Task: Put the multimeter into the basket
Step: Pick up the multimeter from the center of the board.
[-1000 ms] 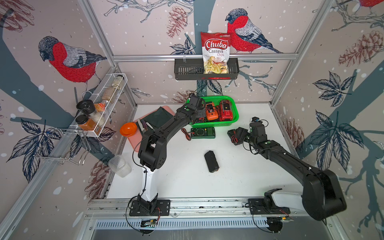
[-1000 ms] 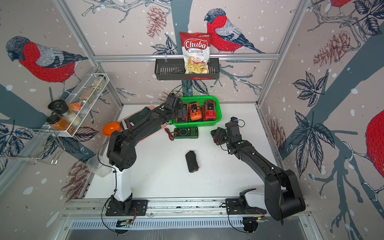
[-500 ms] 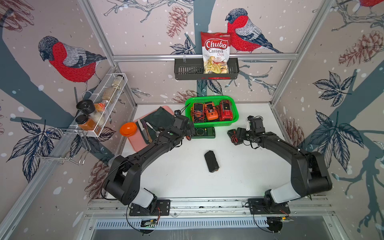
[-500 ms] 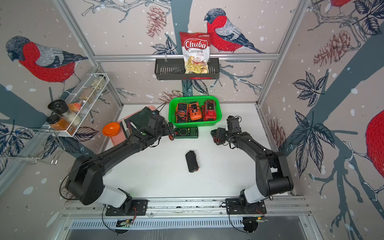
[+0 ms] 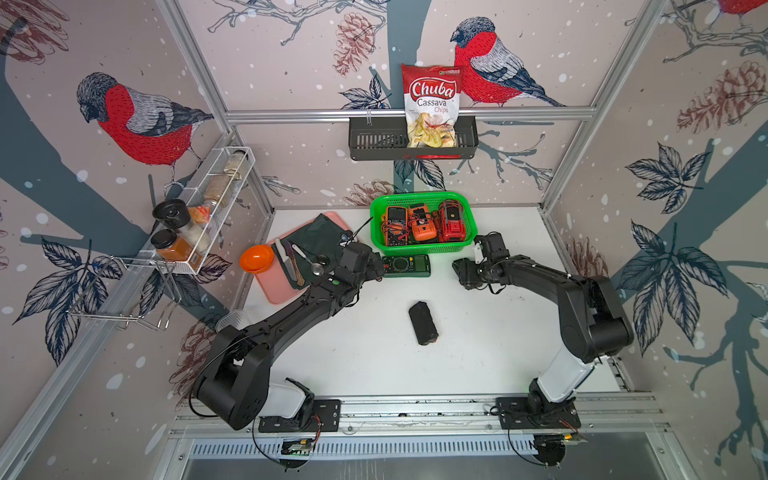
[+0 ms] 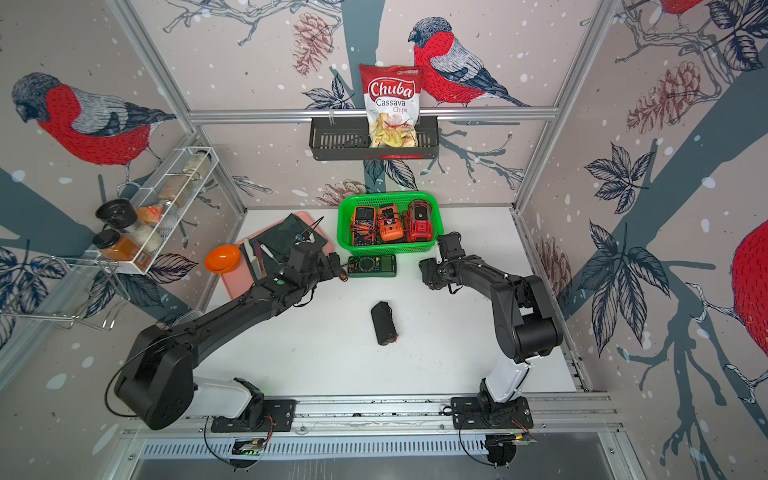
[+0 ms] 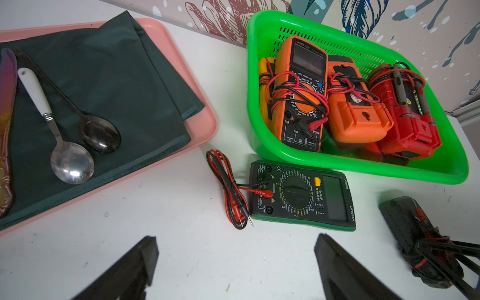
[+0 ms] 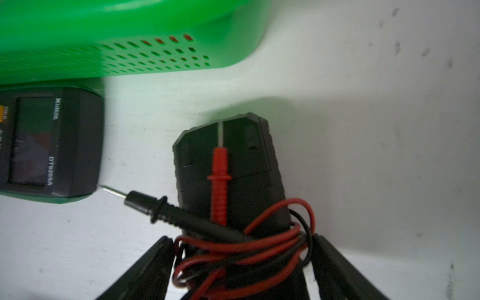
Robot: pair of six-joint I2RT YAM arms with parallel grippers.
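The green basket (image 5: 422, 250) (image 6: 386, 249) stands at the back of the table with three multimeters inside. A dark green multimeter (image 5: 406, 266) (image 7: 301, 194) lies flat just in front of it. My left gripper (image 5: 376, 271) (image 7: 235, 240) hovers open, just short of its loose leads. A black multimeter (image 5: 465, 270) (image 8: 249, 161) wound in red and black leads rests on the table to the right. My right gripper (image 6: 430, 272) (image 8: 241, 239) straddles it, with its open fingers on either side of the wound leads. Another black multimeter (image 5: 423, 323) lies mid-table.
A pink tray (image 5: 274, 286) with a dark cloth, spoons and a knife lies at the left, an orange bowl (image 5: 257, 258) on its corner. A wire rack (image 5: 199, 216) of jars hangs on the left wall. A dark shelf (image 5: 374, 143) with chips hangs at the back.
My left gripper has pulled back from over the basket and hovers near the green multimeter. My right gripper's jaws have narrowed around the black multimeter.
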